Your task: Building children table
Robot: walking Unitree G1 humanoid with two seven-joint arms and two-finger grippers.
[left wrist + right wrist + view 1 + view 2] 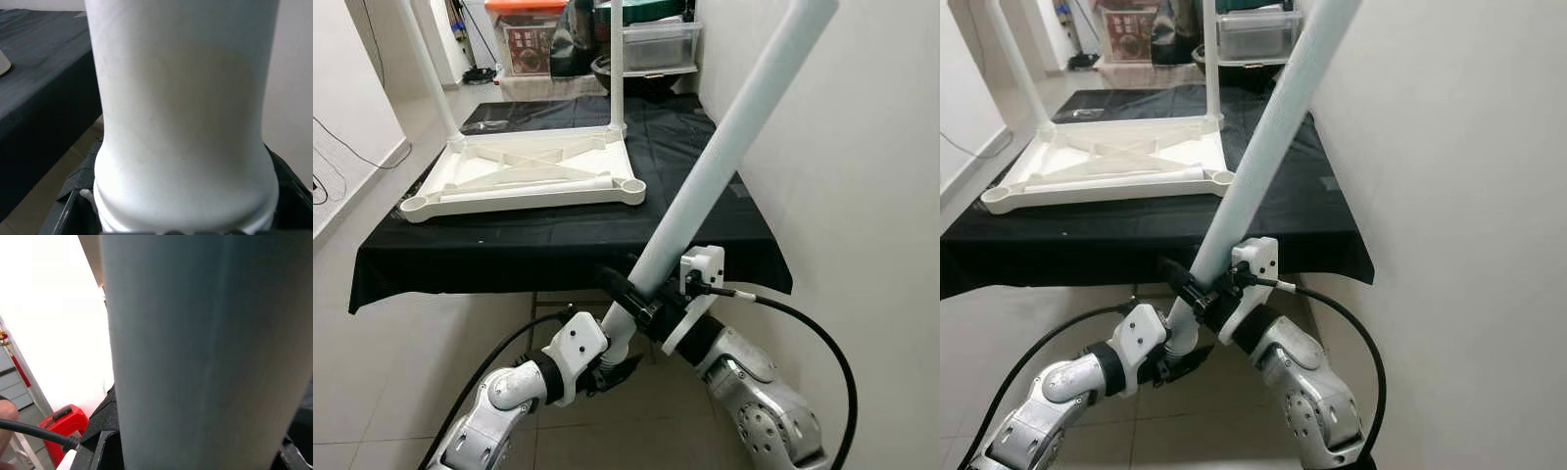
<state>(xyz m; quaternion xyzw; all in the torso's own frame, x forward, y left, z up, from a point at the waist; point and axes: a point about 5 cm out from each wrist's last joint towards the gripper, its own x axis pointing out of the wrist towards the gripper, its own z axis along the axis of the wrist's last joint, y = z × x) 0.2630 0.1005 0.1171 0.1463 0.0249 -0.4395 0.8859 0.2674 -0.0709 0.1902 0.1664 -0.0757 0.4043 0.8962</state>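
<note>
Both tools hold one white table leg [724, 147] low in the left eye view, in front of the desk [558, 245]. The right tool [641, 294] is clamped on the leg near its lower end; the left tool [612, 367] grips the very bottom end. The leg slants up and to the right, along the wall. On the black-covered desk lies the upturned white tabletop [524, 176], with two legs already standing upright in its far corners and its near corner sockets open.

Right eye view: same arrangement, with a black cable [1332, 313] looping from the right wrist.

Left wrist view: the leg's flared lower end [181, 147] sits between the black fingers [73, 196], beside the desk edge.

Right wrist view: the leg shaft [205, 357] fills the grip; a red stool [63, 423] stands behind.
</note>
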